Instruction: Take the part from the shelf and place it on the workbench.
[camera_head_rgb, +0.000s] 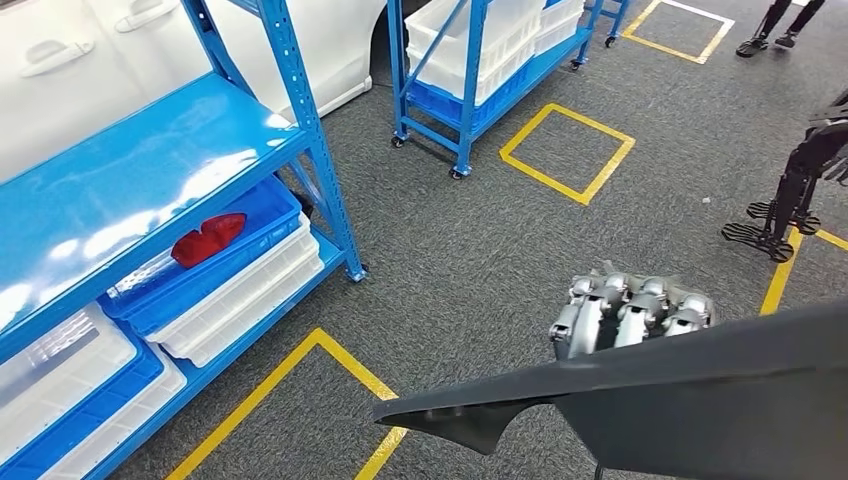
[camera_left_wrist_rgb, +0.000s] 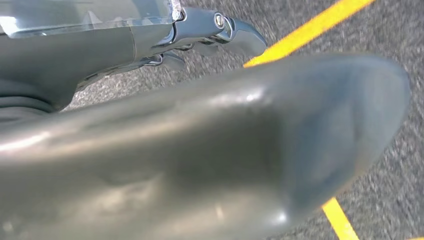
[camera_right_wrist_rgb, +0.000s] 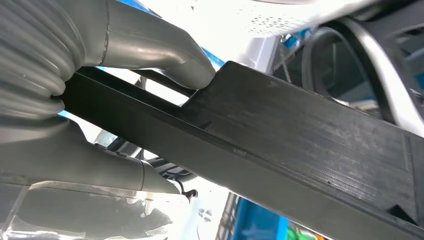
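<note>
Part: long black plastic panel (camera_head_rgb: 690, 395), held above grey carpet (camera_head_rgb: 500, 240), pointed end toward blue shelf rack (camera_head_rgb: 150, 160).
Right hand (camera_head_rgb: 632, 312): fingers curled over panel's upper edge; thumb (camera_right_wrist_rgb: 160, 52) and fingers clamped on it.
Left hand (camera_left_wrist_rgb: 220, 30): above the carpet, finger state impossible to tell.
Rack: red part (camera_head_rgb: 207, 238) in blue bin (camera_head_rgb: 255, 215).

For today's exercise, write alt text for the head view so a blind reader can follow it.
A robot hand grips a long black part above grey floor marked with yellow tape squares. To the left stands a blue shelf holding bins, one with a red piece inside.
</note>
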